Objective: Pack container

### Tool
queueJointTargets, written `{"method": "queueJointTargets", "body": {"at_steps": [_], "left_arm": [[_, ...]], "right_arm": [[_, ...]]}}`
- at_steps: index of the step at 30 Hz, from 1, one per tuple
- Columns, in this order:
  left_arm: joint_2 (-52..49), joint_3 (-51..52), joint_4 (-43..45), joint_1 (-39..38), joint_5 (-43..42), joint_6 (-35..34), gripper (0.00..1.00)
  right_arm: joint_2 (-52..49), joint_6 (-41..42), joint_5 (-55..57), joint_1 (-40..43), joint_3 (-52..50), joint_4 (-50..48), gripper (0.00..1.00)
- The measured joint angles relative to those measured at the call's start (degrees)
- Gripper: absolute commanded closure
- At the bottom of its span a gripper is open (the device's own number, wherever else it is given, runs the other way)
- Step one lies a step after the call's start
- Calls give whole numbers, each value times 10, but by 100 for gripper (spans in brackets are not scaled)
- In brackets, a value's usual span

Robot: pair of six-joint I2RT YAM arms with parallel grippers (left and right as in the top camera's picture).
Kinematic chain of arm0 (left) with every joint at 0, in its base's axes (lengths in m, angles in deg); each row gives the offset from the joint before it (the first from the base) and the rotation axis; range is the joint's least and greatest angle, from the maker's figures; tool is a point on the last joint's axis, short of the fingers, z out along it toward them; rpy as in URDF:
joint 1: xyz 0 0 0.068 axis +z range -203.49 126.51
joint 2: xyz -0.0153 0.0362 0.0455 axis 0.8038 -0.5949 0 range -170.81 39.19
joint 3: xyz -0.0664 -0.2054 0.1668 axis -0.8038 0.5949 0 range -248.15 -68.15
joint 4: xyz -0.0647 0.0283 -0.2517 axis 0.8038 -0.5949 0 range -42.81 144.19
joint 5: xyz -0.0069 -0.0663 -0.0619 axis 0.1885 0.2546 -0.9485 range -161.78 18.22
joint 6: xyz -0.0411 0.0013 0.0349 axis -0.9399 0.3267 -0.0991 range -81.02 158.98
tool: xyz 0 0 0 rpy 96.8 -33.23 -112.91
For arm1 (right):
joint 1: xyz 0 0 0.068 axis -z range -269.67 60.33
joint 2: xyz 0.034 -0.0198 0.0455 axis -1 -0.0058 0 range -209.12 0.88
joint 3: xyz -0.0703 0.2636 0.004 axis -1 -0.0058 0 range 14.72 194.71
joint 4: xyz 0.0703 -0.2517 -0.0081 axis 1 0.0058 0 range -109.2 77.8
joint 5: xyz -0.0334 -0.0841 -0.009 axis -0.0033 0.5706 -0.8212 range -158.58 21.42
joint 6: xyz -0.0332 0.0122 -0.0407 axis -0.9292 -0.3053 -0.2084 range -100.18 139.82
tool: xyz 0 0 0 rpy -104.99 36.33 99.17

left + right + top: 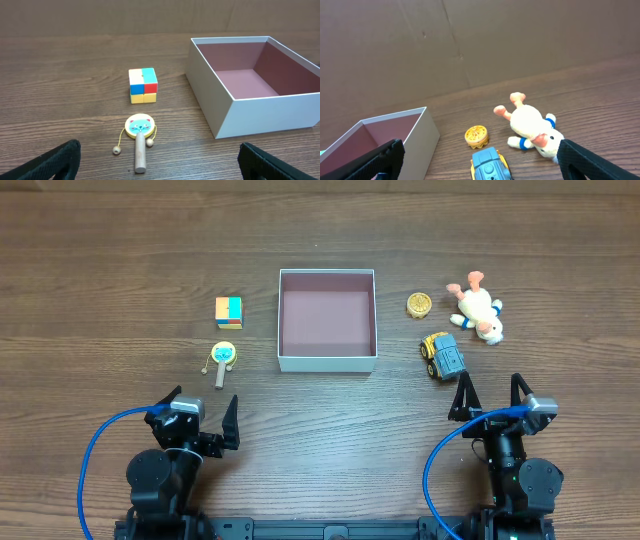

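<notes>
Container (pixel 326 361): nothing inside | left gripper (pixel 205 402), right gripper (pixel 490 385): jaws spread, holding nothing | risk: toy truck (pixel 441 354) may roll when pinched; flat rattle (pixel 223 360) may slip.

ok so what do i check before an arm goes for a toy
1. The container is open-topped and empty: ok.
2. The left gripper is open, holding nothing: ok.
3. The right gripper is open, holding nothing: ok.
4. The cube and cat rattle lie apart on the left arm's side: ok.
5. The toy truck, yellow disc and plush lie apart on the right arm's side: ok.
6. Whether the toy truck rolls when gripped: cannot tell.
</notes>
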Motion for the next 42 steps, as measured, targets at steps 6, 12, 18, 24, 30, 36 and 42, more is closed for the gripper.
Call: {"method": "queueJointTargets", "body": {"at_steps": [6, 12, 18, 24, 30, 36, 42], "left_arm": [[0, 0, 0, 0, 0, 0, 0], [0, 0, 0, 0, 0, 0, 0], [0, 0, 0, 0, 0, 0, 0], [0, 0, 0, 0, 0, 0, 0], [0, 0, 0, 0, 0, 0, 0], [0, 0, 0, 0, 0, 0, 0], [0, 0, 0, 0, 0, 0, 0]], "right_arm": [[0, 0, 0, 0, 0, 0, 0], [0, 0, 0, 0, 0, 0, 1], [0, 0, 0, 0, 0, 0, 0], [0, 10, -25, 0, 0, -3, 0], [0, 92, -139, 0, 0, -38, 0], [0, 123, -250, 0, 0, -38, 0], [0, 132, -280, 0, 8, -34, 0]]}}
